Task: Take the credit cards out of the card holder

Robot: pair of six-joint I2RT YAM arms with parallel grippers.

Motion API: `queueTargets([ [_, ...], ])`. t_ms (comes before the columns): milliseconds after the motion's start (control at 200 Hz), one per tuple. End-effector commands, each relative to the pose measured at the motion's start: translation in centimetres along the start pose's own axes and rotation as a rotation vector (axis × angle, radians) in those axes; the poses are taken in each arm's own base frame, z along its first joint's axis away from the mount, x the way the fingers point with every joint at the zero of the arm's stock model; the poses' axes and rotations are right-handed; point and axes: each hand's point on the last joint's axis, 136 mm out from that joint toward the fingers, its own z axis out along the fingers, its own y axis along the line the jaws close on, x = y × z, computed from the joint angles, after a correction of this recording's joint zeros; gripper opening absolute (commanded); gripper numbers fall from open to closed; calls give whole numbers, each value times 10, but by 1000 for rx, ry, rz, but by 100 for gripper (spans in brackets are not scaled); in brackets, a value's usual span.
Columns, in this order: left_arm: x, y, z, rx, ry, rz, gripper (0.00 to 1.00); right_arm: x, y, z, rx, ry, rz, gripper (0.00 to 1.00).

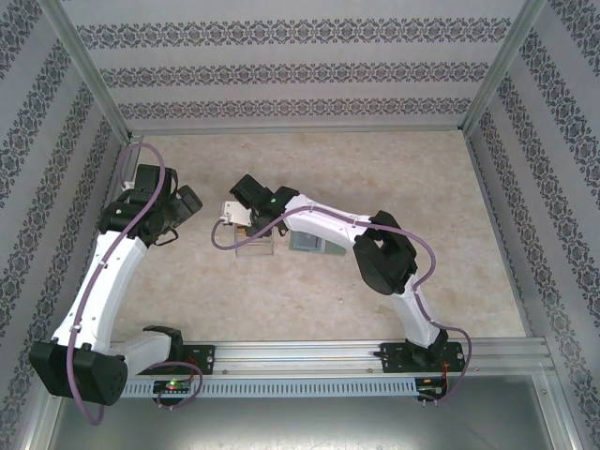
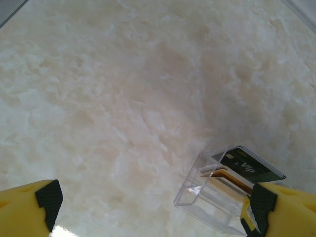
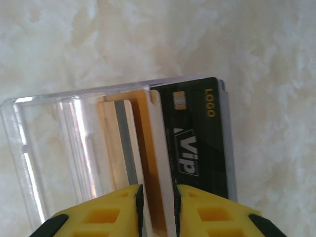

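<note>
Right wrist: the right gripper (image 3: 158,195) flanks a credit card (image 3: 160,148) in the clear box (image 3: 44,148), grip uncertain. The left gripper (image 2: 154,205) gapes. Next, likely another card from the card holder (image 1: 309,246) just left of the centre.

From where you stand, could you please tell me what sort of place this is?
Probably a purpose-built robot test cell: patterned panel walls in an aluminium frame, a marble-look tabletop, and the left arm and right arm bolted to a rail.
</note>
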Motion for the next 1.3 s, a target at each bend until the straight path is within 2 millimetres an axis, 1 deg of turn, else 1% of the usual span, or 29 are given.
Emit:
queueTargets([
  [0,2,6,-3,-3,4,6,100,0,-7,4,60,18,27,26],
  [130,4,2,-2,20,13,7,100,0,-12,2,78,16,59,26],
  [270,4,-9,-2,72,26,23,100,-4,-23,-14,105,-32,124,27],
  [365,6,-25,-1,149,45,41,100,-6,-35,-31,139,-82,189,28],
  [415,8,-35,0,203,64,50,98,-5,-40,-41,152,-100,232,28],
  [525,15,-61,4,324,120,59,92,6,-51,-59,182,-121,361,27],
  [660,24,-88,11,409,172,82,87,37,-54,-75,173,-140,574,27],
  [799,40,-119,18,451,222,141,82,82,-47,-80,161,-104,778,27],
  [899,62,-146,26,469,273,209,80,115,-40,-81,150,-66,905,27],
  [1019,94,-176,38,470,350,295,78,153,-31,-81,124,-30,1073,27],
  [1134,119,-195,50,473,415,343,73,182,-19,-76,65,9,1228,27],
  [1174,128,-200,55,475,440,356,72,190,-15,-73,46,23,1274,26],
  [1204,134,-203,58,478,460,362,69,196,-12,-70,33,35,1305,26],
  [1299,153,-215,68,486,510,391,64,215,-5,-61,18,82,1384,25],
])
